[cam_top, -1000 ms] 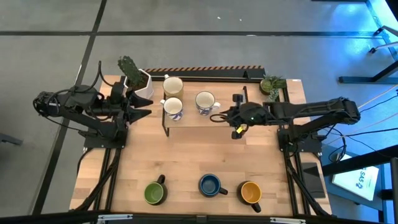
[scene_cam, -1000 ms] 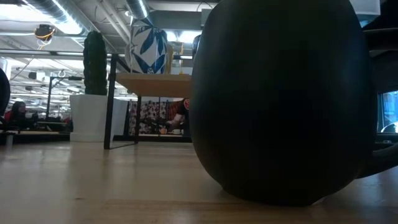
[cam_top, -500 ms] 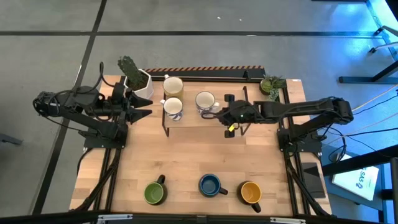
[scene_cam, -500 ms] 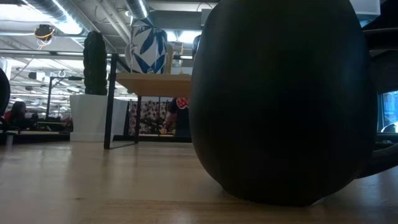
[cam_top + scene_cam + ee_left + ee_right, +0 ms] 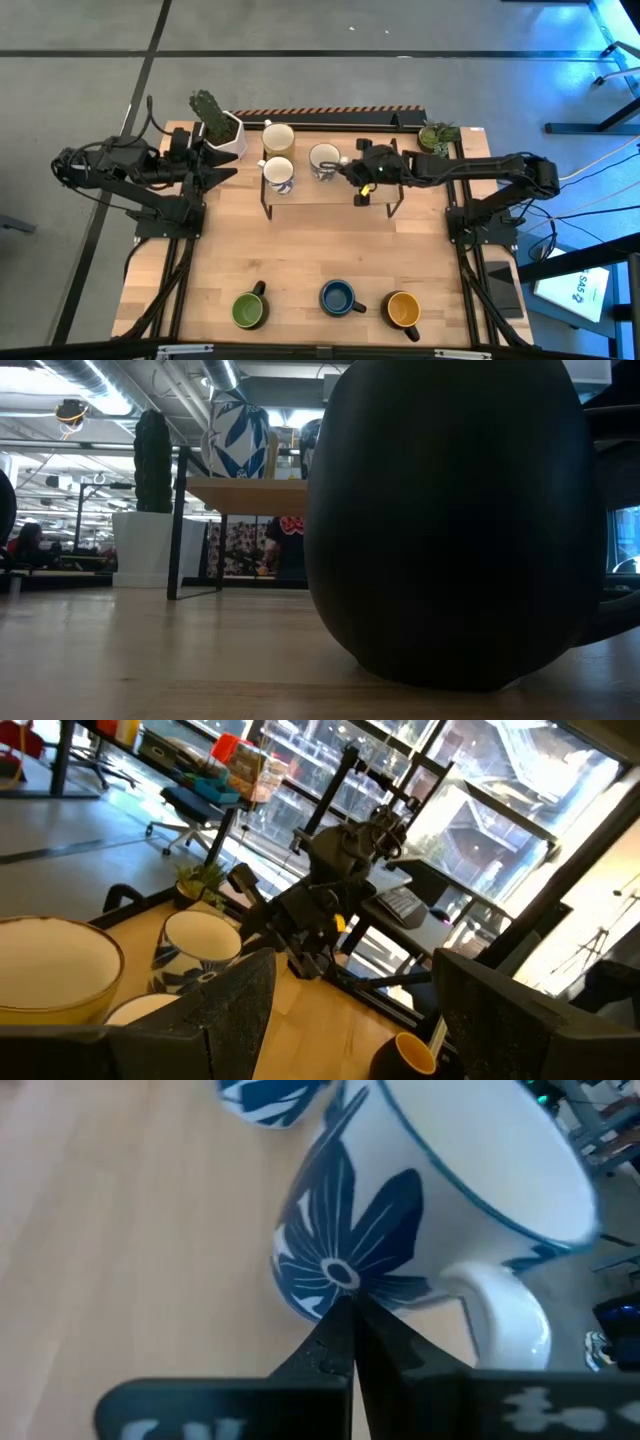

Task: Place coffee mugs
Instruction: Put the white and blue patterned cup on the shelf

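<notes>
Mostly glossy blue-leafed ceramic mug [image 5: 400, 1210].

The closed right gripper [image 5: 343, 1342] touches the white mug with blue flower [image 5: 420, 1210], beside its handle [image 5: 510, 1315]

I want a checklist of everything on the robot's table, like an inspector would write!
Surface: light wooden table, with a small raised wooden shelf on black legs.
Job's things: two white ceramic mugs and a yellow one on the shelf, one blue-flowered mug nearest the right gripper; dark mugs with green, blue and orange insides along the front edge.
Clutter: white hexagonal pot with cactus; small leafy potted plant.
Grippers: left gripper open, waiting beside the cactus pot; right gripper shut, tips against the flowered mug by its handle.
Cables: black cables on the left arm.
Surroundings: grey floor.
</notes>
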Tool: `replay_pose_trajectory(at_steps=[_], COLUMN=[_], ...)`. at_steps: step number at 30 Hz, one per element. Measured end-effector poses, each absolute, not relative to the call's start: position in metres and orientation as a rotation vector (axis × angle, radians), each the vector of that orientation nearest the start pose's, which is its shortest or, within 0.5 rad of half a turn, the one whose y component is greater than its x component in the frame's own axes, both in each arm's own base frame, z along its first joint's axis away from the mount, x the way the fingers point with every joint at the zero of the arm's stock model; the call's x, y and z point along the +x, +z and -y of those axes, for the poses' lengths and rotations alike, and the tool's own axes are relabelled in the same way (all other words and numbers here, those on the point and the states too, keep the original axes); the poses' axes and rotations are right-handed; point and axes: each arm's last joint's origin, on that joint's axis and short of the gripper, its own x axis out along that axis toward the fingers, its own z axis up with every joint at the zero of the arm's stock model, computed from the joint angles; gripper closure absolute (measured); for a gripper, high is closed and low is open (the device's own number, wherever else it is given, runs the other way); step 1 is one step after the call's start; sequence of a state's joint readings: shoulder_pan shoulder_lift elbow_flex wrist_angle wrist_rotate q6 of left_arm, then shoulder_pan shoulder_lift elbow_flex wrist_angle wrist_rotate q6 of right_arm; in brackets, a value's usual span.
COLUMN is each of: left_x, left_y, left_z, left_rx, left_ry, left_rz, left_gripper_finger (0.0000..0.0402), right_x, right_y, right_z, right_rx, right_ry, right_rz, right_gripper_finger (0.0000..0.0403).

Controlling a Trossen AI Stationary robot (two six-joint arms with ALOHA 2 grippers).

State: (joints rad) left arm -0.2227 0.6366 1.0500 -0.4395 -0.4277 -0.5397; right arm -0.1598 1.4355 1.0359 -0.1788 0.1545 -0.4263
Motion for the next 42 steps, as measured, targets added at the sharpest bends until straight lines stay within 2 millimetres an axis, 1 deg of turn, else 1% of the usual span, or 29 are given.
replay_pose_trajectory(at_steps=[8,15,22,26,30,33,37,42], left_x=[0.099,0.099,0.099,0.099,0.099,0.099,0.099,0.099], left_y=[0.412,0.412,0.412,0.412,0.412,0.412,0.412,0.412], left_z=[0.010,0.009,0.009,0.009,0.009,0.009,0.009,0.009], left_rx=[-0.509,-0.502,-0.502,-0.506,-0.521,-0.528,-0.512,-0.508], left_ry=[0.219,0.249,0.261,0.263,0.256,0.255,0.256,0.257], left_rz=[0.040,0.046,0.049,0.050,0.051,0.052,0.049,0.049], left_gripper_finger=[0.0139,0.0139,0.0139,0.0139,0.0139,0.0139,0.0139,0.0139], right_x=[0.311,0.308,0.309,0.309,0.305,0.299,0.298,0.305], right_y=[0.278,0.279,0.288,0.288,0.297,0.300,0.296,0.285], right_z=[0.079,0.095,0.095,0.095,0.086,0.081,0.078,0.078], right_rx=[-0.407,-0.419,-0.472,-0.465,-0.444,-0.406,-0.384,-0.387], right_ry=[-0.226,-0.257,-0.254,-0.252,-0.263,-0.285,-0.279,-0.274], right_rz=[-0.557,-0.550,-0.524,-0.526,-0.499,-0.526,-0.572,-0.610], right_gripper_finger=[0.0402,0.0402,0.0402,0.0402,0.0402,0.0402,0.0402,0.0402])
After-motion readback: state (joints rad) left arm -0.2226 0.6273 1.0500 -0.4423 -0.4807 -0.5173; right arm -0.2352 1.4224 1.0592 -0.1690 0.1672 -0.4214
